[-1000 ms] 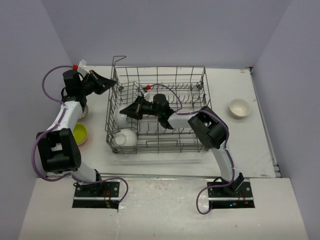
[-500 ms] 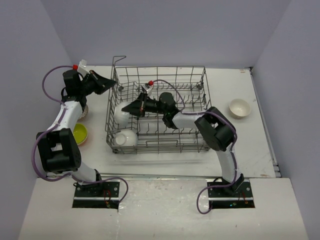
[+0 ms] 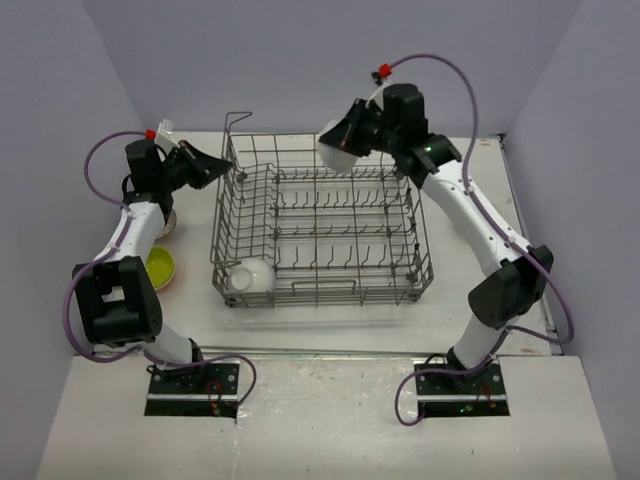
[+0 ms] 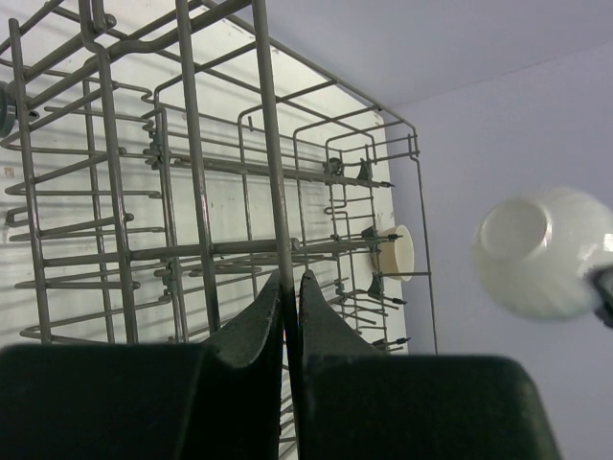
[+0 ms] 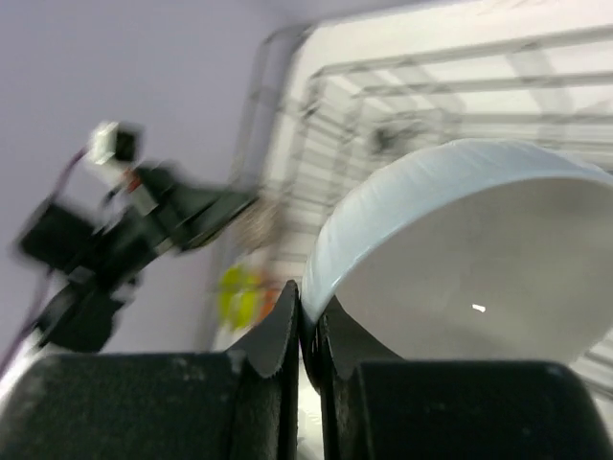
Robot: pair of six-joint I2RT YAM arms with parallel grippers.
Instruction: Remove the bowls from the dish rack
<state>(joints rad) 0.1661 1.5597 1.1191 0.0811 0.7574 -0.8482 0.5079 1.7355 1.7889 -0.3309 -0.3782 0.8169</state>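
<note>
**Top external view: one bowl in the air, one in the rack**

The dish rack point(image 3: 330, 290) stands in the middle of the desk point(image 3: 330, 325). The right arm reaches up over the rack's far right corner. The right pincer point(image 3: 347, 138) is clamped on a white bowl point(image 3: 335, 155), which hangs clear above the far rim. In the right wrist view its fingertips point(image 5: 287, 316) are pressed together on the bowl's rim, one inside and one outside.

A second white bowl point(image 3: 252, 275) sits in the rack's near left corner, tipped on its side among the tines.

The left pincer point(image 3: 222, 170) is at the top of the rack's left wall, near the far corner. In the left wrist view its tips are together, with one upright wire of the rack running down into the slit between them.

A yellow-green bowl point(image 3: 160, 267) lies on the desk to the left of the rack, well apart from it. The left wrist view shows a cream bowl point(image 4: 397, 251) on the desk just beyond the rack's right wall.
</note>
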